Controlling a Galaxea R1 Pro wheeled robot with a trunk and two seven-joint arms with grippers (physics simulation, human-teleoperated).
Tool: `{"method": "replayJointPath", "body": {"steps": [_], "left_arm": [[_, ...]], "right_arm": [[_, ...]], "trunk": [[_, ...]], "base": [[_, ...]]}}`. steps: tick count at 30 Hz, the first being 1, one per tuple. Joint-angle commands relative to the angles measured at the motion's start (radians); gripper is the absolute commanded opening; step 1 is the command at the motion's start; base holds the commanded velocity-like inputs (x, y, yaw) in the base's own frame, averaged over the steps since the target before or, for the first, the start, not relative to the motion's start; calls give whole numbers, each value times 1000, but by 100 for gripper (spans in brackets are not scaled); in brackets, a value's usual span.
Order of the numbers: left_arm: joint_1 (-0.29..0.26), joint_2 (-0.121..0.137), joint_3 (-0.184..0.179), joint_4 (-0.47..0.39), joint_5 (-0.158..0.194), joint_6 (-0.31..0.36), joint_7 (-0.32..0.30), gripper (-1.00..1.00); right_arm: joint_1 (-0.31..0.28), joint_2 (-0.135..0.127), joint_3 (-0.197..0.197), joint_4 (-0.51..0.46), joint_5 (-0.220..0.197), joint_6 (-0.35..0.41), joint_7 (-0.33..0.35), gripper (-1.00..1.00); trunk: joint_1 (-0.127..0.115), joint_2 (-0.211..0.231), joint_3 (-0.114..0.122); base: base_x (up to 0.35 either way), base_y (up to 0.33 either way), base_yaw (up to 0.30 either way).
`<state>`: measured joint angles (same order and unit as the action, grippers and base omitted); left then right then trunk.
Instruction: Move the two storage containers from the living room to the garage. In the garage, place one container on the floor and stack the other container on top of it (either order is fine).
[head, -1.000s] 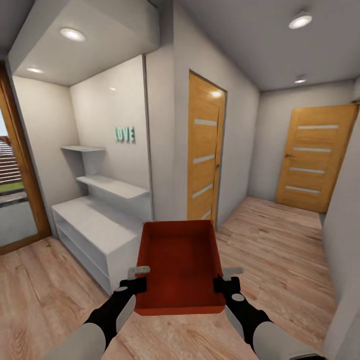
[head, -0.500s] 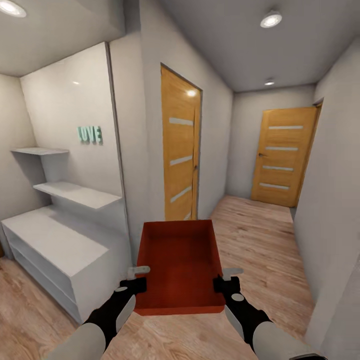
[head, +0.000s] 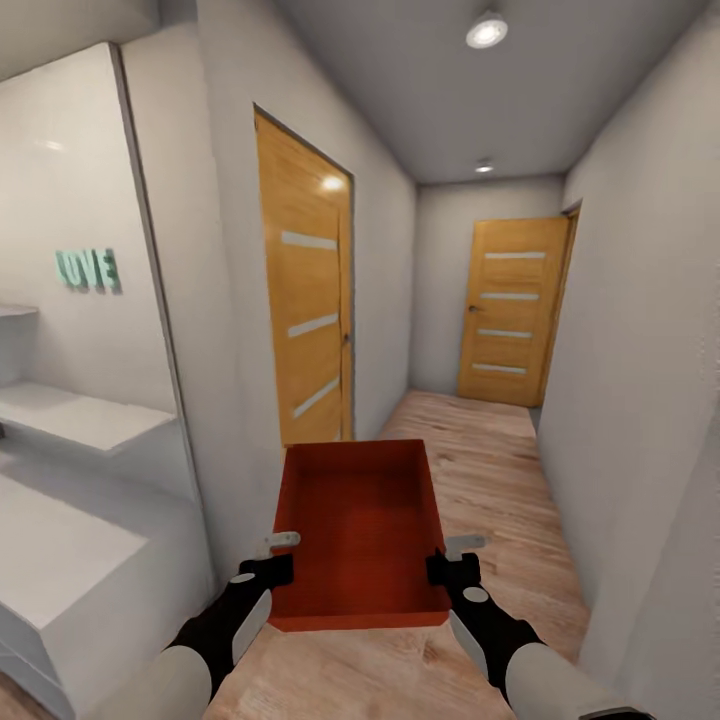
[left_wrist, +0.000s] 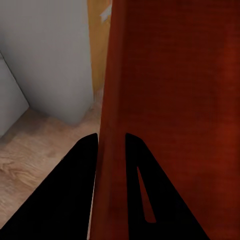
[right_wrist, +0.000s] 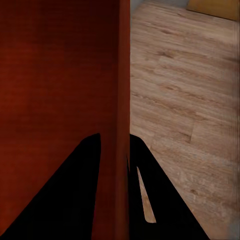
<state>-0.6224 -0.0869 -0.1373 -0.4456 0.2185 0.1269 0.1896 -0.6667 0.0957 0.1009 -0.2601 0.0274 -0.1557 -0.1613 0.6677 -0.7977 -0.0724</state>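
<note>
Ahead, a narrow hallway with a light wood-plank floor (head: 480, 470) runs between pale grey walls to an open orange wooden door (head: 512, 312) at its far end, with round ceiling lights (head: 487, 31) overhead. A second orange door (head: 305, 320) with pale horizontal panes is set in the wall on the robot's left, closer in. Further left, a white built-in unit with a shelf (head: 85, 415) and a low cabinet top (head: 50, 550) fills an alcove, and teal letters reading LOVE (head: 88, 270) hang on the panel above it. Between the alcove and the near door a wall corner (head: 215, 400) juts out close to the robot's left side, narrowing the way, while the passage straight ahead lies open along the planks. One orange-red storage container (head: 362, 525) is carried in the air in front of the trunk, open side up and empty, its long axis pointing down the hallway. The left gripper (head: 268, 568) pinches the container's left wall near its near corner, and the left wrist view shows one dark finger on each face of that wall (left_wrist: 112, 165). The right gripper (head: 452, 570) does the same on the right wall, its jaws closed on the rim with the planks (right_wrist: 185, 100) showing beyond the wall (right_wrist: 120, 100).
</note>
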Motion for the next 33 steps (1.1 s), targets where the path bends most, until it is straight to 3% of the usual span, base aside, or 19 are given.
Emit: {"method": "replayJointPath", "body": {"steps": [1,17,33], "left_arm": [[0,1,37,-5,-12,-63,85,-100],[0,7,38,-3,-9,-64,85,-100],[0,7,38,-1,-8,-65,85,-100]], "right_arm": [[-2,1,-15,2,-41,1,11,-100],[-1,1,-14,2,-41,2,11,-100],[-2,1,-15,1,-40,2,13,-100]], "trunk": [[1,-1,-2],[1,-1,-2],[1,-1,-2]], "base": [[322,0,-286],[318,0,-285],[21,0,-23]]}}
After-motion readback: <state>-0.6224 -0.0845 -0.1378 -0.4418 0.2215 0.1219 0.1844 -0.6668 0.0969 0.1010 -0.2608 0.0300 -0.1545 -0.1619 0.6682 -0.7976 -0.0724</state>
